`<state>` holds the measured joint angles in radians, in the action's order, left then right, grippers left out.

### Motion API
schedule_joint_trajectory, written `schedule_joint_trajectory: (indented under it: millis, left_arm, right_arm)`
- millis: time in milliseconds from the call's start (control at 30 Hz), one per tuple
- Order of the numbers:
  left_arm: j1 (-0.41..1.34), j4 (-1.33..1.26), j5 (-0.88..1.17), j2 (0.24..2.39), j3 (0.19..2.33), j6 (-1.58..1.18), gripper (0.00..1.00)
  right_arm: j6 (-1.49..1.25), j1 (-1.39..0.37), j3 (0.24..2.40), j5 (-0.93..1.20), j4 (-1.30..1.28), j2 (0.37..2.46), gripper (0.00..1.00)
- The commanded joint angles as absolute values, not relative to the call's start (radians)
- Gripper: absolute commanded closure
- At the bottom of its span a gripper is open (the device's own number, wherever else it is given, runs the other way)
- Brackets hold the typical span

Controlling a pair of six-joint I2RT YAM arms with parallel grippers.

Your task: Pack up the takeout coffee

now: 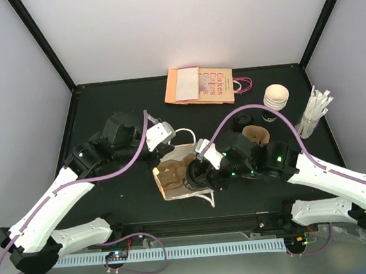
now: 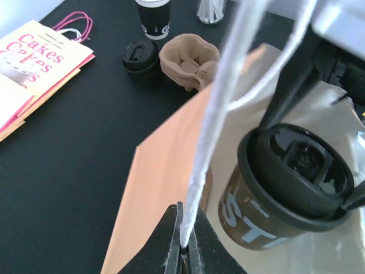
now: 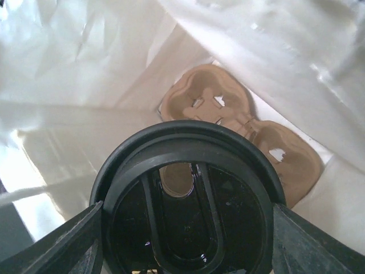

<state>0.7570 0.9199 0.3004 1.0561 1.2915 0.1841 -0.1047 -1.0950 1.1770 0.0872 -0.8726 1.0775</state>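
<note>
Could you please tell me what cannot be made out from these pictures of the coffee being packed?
- Top view: the takeout coffee is partly hidden beneath the right gripper.
- Right wrist view: the lid covers the cup's body, so whether its base touches the carrier in the bag cannot be told.
- Left wrist view: the cup's lettering wraps round its side, out of sight after the first letters.

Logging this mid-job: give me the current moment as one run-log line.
left gripper: shut on bag handle | right gripper: holds takeout coffee in mouth of bag | cup carrier: inside bag
</note>
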Motion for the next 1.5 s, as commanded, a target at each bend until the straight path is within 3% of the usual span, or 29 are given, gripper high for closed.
schedule_joint_trajectory:
  millis: [0, 733, 1167, 1467]
  left_arm:
    - [0.765, 0.784, 0.237, 0.997, 1.264, 0.145, 0.98]
    - [0.855, 0.643, 0.481, 0.77, 0.976, 0.209, 0.98]
    - [0.872, 0.615, 0.515, 0.747, 0.941, 0.179, 0.98]
    - [0.873, 0.617, 0.517, 0.744, 0.935, 0.157, 0.98]
  right_arm:
    - [-0.124, -1.183, 1.137, -0.027, -0.848, 1.073, 0.46]
    - [-0.129, -1.603, 0.936, -0.527, -0.661, 1.126, 0.5]
    - [-0.008, -1.626, 0.899, -0.725, -0.45, 1.175, 0.51]
    - [-0.018, -1.623, 0.883, -0.768, -0.449, 1.21, 0.51]
